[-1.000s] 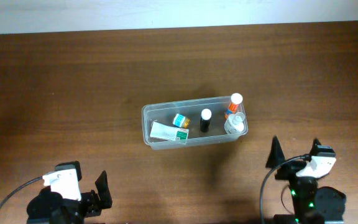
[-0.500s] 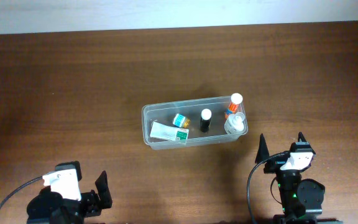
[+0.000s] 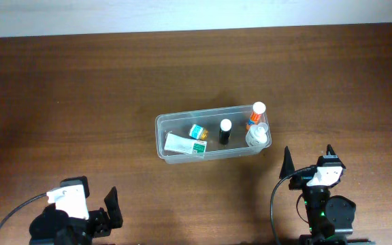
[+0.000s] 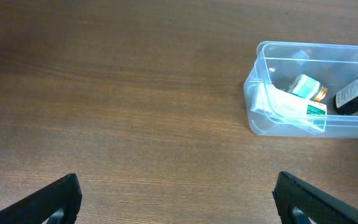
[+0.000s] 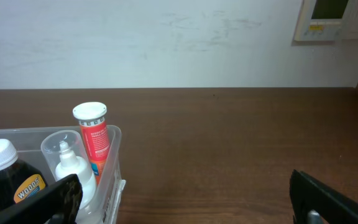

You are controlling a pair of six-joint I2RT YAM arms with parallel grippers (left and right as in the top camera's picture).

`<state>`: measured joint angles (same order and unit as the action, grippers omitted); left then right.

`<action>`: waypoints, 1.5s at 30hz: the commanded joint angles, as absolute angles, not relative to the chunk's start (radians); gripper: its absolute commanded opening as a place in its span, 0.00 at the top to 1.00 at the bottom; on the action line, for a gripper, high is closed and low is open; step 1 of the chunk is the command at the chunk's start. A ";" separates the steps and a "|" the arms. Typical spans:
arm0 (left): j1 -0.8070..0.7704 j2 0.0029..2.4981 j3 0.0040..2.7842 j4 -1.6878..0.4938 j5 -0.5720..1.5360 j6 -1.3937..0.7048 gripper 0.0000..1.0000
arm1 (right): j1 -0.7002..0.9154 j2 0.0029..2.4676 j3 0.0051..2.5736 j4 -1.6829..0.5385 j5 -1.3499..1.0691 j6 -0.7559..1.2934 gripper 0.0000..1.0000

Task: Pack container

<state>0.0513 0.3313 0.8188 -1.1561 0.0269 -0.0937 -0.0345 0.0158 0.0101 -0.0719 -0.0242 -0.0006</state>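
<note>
The clear plastic container [image 3: 160, 136] sits mid-table. It holds a white and green box [image 3: 186, 144], a small teal bottle [image 3: 197, 131], a black bottle [image 3: 225, 131], an orange bottle [image 3: 256, 114] and a clear white bottle [image 3: 256, 136]. My left gripper [image 3: 87, 207] is open and empty at the near left, far from the container [image 4: 253, 93]. My right gripper [image 3: 308, 163] is open and empty just near-right of the container's right end [image 5: 112, 162]. The orange bottle [image 5: 92, 140] stands upright at that end.
Bare brown wooden table [image 3: 80, 88] surrounds the container on all sides. A white wall [image 5: 166, 43] with a wall panel [image 5: 331, 18] lies beyond the table's far edge.
My right arm moved a little to the left, closer to the container's right end, then stopped. The left arm and the container's contents have not moved.
</note>
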 commanded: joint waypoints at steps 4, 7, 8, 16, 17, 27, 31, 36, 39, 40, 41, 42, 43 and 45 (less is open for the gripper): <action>0.055 0.327 0.814 -1.153 0.038 -0.074 0.00 | -0.027 0.013 0.007 -0.079 -0.030 -0.004 0.02; 0.055 0.327 0.814 -1.153 0.038 -0.074 0.01 | -0.027 0.013 0.007 -0.079 -0.030 -0.004 0.02; 0.055 0.327 0.814 -1.153 0.038 -0.074 0.01 | -0.027 0.013 0.007 -0.079 -0.030 -0.004 0.02; 0.055 0.306 0.682 -1.007 0.030 -0.069 0.01 | -0.027 0.013 0.007 -0.079 -0.030 -0.004 0.02; 0.055 0.293 0.629 -0.939 0.030 -0.062 0.01 | -0.027 0.013 0.007 -0.079 -0.030 -0.004 0.02; 0.055 0.086 0.124 -0.151 0.049 -0.058 0.01 | -0.027 0.013 0.007 -0.079 -0.030 -0.004 0.02; 0.054 0.002 0.009 -0.027 0.053 -0.036 0.01 | -0.027 0.013 0.007 -0.079 -0.030 -0.004 0.02; 0.048 0.005 0.009 -0.079 0.045 -0.036 0.01 | -0.027 0.013 0.007 -0.079 -0.030 -0.004 0.02; 0.049 0.006 0.009 -0.079 0.045 -0.036 0.01 | -0.027 0.013 0.007 -0.079 -0.030 -0.004 0.02; 0.049 0.006 0.009 -0.079 0.045 -0.036 0.01 | -0.027 0.013 0.007 -0.079 -0.030 -0.004 0.02; 0.049 0.006 0.009 -0.079 0.045 -0.036 0.00 | -0.027 0.013 0.007 -0.079 -0.030 -0.004 0.02; 0.049 0.006 0.009 -0.079 0.045 -0.036 0.01 | -0.027 0.013 0.007 -0.079 -0.030 -0.004 0.02; 0.049 0.006 0.009 -0.079 0.045 -0.036 0.01 | -0.027 0.013 0.007 -0.079 -0.030 -0.004 0.02; 0.049 0.006 0.009 -0.079 0.045 -0.036 0.01 | -0.027 0.013 0.007 -0.079 -0.030 -0.004 0.02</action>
